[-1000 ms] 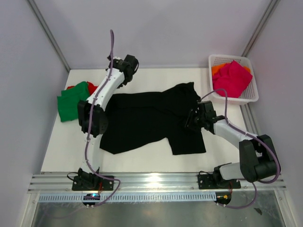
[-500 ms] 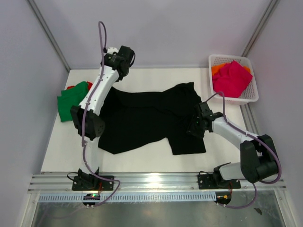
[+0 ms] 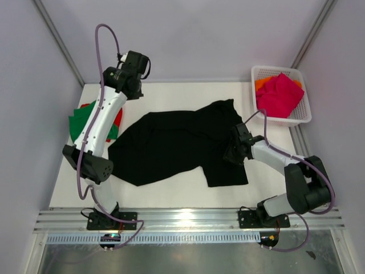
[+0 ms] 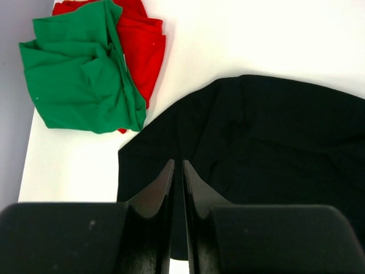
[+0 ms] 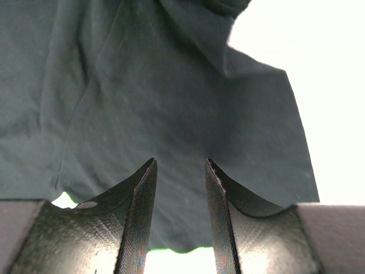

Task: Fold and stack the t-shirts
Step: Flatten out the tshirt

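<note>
1. Altogether five shirts show, one per colour: black shirt (image 3: 171, 145), green shirt (image 4: 80, 68), red shirt (image 4: 140, 45), pink shirt (image 3: 278, 94) and orange shirt (image 3: 261, 83).
2. Besides those there is one basket (image 3: 282, 121) and one table (image 3: 188, 94), with two arms over it.
3. The black shirt lies spread but rumpled across the middle of the table. A broad flap at its right end reaches toward the near edge.
4. The green shirt lies crumpled on top of the red shirt. The pair sits just off the black shirt's left edge, with a thin strip of table between (a green corner comes closest).
5. The pink shirt and orange shirt share the basket, which stands beyond the black shirt's far-right corner and apart from it. Pink is heaped on top, and orange peeps out on the side facing the black shirt.
6. The left gripper (image 4: 178, 165) hangs raised well above the black shirt's far-left part, and its camera looks down on that shirt's left edge. Its fingers are parted by a mere slit, grip nothing and touch no cloth.
7. The right gripper (image 5: 179, 162) is low over the black shirt's right end. Its fingers stand roughly half apart, with flat cloth seen between them (no fold is pinched). Whether the tips touch the cloth I cannot tell.
</note>
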### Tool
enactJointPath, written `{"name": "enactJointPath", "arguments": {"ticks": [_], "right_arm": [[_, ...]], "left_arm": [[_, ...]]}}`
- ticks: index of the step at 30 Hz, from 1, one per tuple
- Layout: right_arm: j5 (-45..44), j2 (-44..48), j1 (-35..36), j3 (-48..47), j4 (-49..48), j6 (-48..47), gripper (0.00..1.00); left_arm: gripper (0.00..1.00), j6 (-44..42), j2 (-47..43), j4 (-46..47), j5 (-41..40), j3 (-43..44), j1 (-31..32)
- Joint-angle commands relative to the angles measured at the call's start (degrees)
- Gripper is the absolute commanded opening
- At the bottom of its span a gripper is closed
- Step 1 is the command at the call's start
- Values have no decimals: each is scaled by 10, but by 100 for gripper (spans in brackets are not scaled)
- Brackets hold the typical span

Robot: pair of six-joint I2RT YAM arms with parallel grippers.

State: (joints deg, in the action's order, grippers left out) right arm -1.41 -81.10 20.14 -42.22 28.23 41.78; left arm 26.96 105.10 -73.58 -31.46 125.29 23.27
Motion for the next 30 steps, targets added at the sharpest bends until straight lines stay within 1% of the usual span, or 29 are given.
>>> {"name": "enactJointPath", "arguments": {"ticks": [1, 4, 9, 12, 15, 16, 19, 20, 22, 23, 25, 30], "right_arm": [[-8, -34, 8, 1, -51, 4, 44], [-5, -56, 23, -1, -48, 10, 43], [-10, -56, 49, 5, -32, 20, 43], [-6, -50, 56, 6, -6, 25, 43], [-3, -39, 60, 3, 44, 30, 43], [-4, -28, 60, 2, 69, 32, 43], [-4, -4, 63, 6, 103, 45, 43], [-4, 14, 64, 6, 124, 50, 43], [-3, 31, 68, 8, 155, 59, 43], [-4, 40, 68, 9, 165, 67, 43], [-3, 66, 68, 13, 189, 73, 43], [-5, 120, 68, 27, 220, 88, 43]], "left_arm": [[11, -19, 16, -1, 1, 25, 1], [11, -21, 17, -2, -1, 24, 2], [11, -27, 16, 3, -1, 28, 1], [13, -31, 14, 3, -3, 35, 1], [16, -35, 16, -2, -9, 50, 1], [18, -36, 17, -2, -10, 52, 1], [24, -41, 17, -3, -17, 63, 1], [29, -43, 16, -4, -17, 66, 1], [34, -47, 17, -3, -25, 71, 1], [40, -50, 16, -5, -28, 77, 1], [46, -54, 16, -5, -37, 81, 0], [50, -67, 10, 0, -48, 95, 0]]}}
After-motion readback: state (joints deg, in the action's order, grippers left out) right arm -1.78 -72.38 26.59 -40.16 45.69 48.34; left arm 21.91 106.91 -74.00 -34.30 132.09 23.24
